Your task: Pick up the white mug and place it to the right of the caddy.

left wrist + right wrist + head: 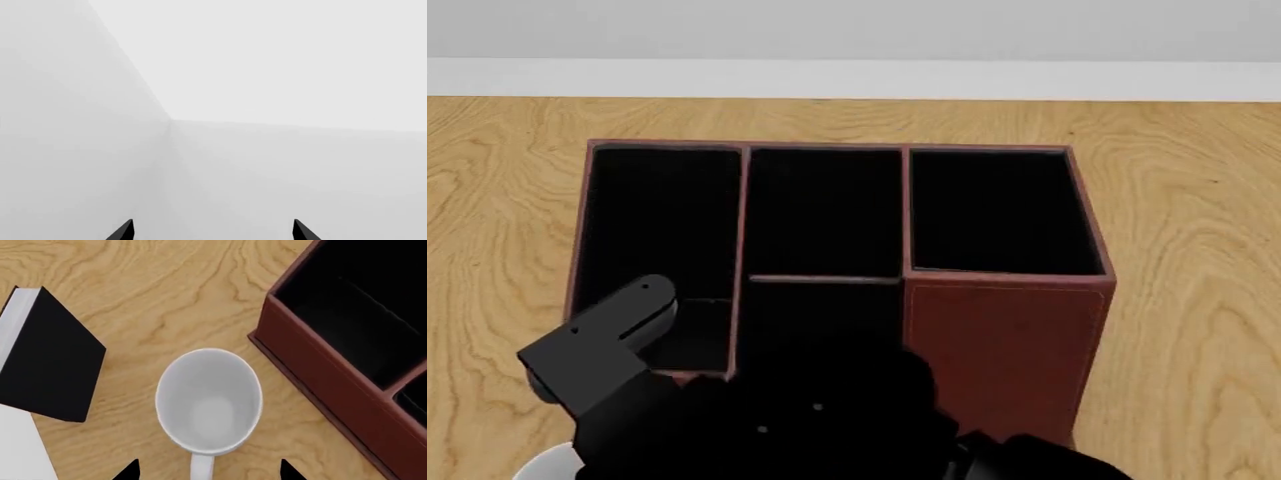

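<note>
The white mug (pixel 208 400) stands upright on the wooden table, its handle (pixel 201 467) pointing toward my right gripper (pixel 207 471). That gripper is open, a fingertip on each side of the handle, not touching the mug. The reddish-brown caddy (pixel 333 390) stands close beside the mug. In the head view the caddy (pixel 1001 340) fills the middle, and only a sliver of the mug (pixel 541 465) shows at the bottom left under my black arm (pixel 627 350). My left gripper (pixel 213 231) is open and empty, facing bare grey walls.
A small black book (pixel 50 360) with white page edges lies on the table on the mug's other side from the caddy. Bare wood (pixel 1201 250) shows to the right of the caddy. The table's far edge meets a white wall.
</note>
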